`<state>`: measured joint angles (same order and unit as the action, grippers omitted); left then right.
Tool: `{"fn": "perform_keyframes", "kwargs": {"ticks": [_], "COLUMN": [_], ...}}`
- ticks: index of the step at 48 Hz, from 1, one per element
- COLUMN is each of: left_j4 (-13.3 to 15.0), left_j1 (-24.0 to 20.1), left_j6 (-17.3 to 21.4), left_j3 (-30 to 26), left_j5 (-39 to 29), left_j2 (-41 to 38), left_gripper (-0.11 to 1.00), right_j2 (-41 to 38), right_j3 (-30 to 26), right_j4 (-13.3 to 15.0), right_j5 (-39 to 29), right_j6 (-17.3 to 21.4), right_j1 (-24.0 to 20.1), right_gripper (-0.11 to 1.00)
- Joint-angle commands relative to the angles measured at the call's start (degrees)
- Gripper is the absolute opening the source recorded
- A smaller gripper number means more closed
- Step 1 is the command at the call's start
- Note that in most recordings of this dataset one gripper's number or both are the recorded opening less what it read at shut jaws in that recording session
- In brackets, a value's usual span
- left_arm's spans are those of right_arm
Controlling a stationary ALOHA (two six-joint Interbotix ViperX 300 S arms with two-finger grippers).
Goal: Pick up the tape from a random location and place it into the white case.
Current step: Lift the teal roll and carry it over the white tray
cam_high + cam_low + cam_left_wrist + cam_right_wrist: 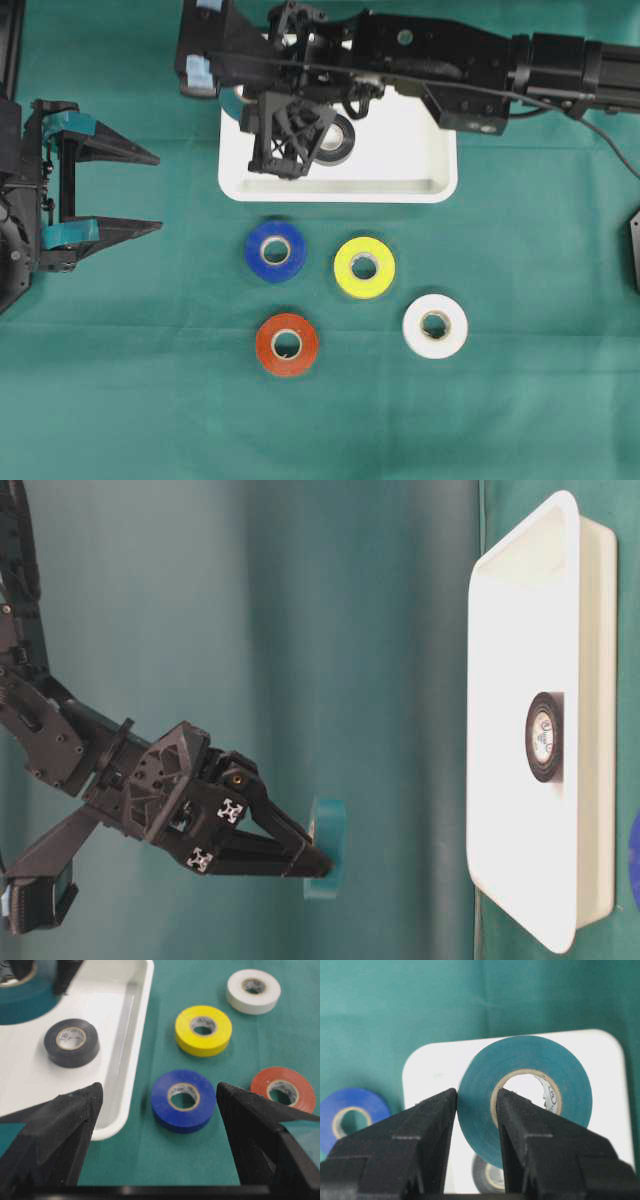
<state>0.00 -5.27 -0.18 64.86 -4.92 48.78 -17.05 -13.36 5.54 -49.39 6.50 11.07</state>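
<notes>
A green tape roll [525, 1095] hangs on edge above the left end of the white case [400, 170]. My right gripper [476, 1095] is shut on the roll's wall, one finger through its hole and one outside. The table-level view shows that roll [328, 845] held well clear of the case [520, 810]. A black tape roll [338, 140] lies flat inside the case. Blue [275, 250], yellow [364, 267], white [435, 326] and red [287, 344] rolls lie on the green cloth in front of the case. At the left edge, my left gripper [158, 192] stands open and empty, facing the blue roll [183, 1101].
The right arm [480, 70] stretches from the right across the back of the case, hiding its far rim. Green cloth [540, 400] covers the whole table. The four loose rolls sit close together, the blue one nearest the case's front left corner [117, 1125].
</notes>
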Motion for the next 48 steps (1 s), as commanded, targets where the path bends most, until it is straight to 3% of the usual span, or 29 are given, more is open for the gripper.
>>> {"fn": "perform_keyframes", "kwargs": {"ticks": [1,22,48], "left_j4": [0.0,0.0,0.0], "left_j1": [-0.09,-0.09,-0.09], "left_j6": [0.09,0.09,0.09], "left_j3": [-0.53,-0.62,-0.7], "left_j5": [0.26,-0.44,-0.44], "left_j2": [-0.09,-0.09,-0.09], "left_gripper": [0.89,0.89,0.89], "right_j2": [1.67,3.69,16.17], "right_j3": [-0.7,2.9,23.29], "right_j4": [0.09,0.09,0.09], "right_j5": [0.79,0.79,8.17], "right_j6": [0.09,-0.18,0.26], "right_j1": [0.88,2.29,5.54], "right_gripper": [0.28,0.28,0.28]}}
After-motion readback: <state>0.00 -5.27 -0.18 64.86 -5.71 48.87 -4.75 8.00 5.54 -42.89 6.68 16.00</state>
